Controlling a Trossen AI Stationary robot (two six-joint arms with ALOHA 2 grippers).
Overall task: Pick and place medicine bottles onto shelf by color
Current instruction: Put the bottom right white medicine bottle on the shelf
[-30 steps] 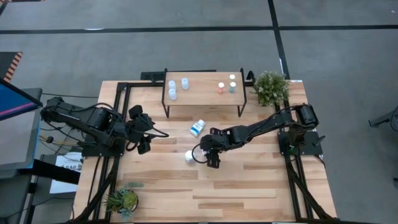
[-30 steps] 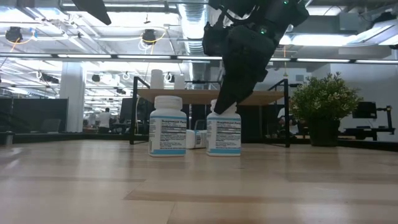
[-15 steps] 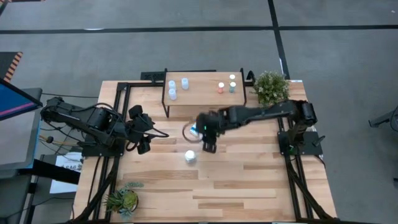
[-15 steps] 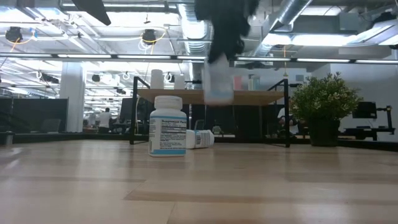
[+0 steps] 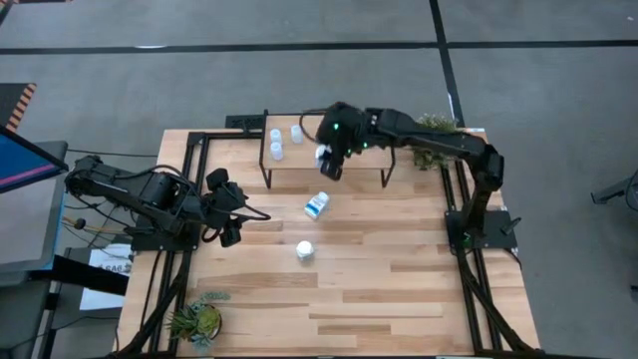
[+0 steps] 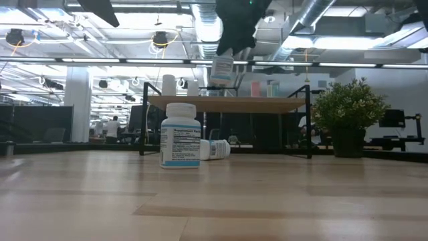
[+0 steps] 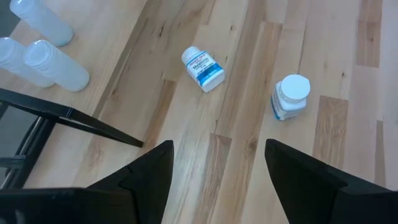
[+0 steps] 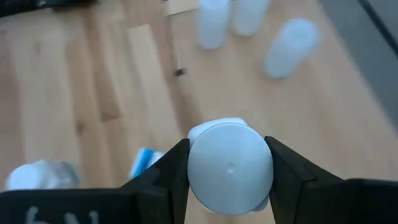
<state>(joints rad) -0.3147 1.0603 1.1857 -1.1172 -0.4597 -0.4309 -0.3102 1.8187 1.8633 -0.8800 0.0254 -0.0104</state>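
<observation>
My right gripper is over the low wooden shelf, shut on a bigger white bottle with a blue label. Three light-blue bottles stand on the shelf's left part. In the low view two small bottles stand on its right part. One white bottle stands upright on the table, and another lies on its side in front of the shelf. My left gripper waits open at the table's left. My right gripper pinches the bottle's white cap between its two fingers, one on either side. The fingers come from above, pointing down. The bottle hangs below them, slightly tilted, its base clear of the shelf top.
A potted plant stands at the shelf's right end, and a smaller plant at the table's near left corner. Black frame rails run along the table's left and right sides.
My right gripper has lifted the white bottle clear off the table, where it stood beside the other upright bottle. It has carried it up and toward the far edge, to above the shelf. The other bottles have stayed where they were.
</observation>
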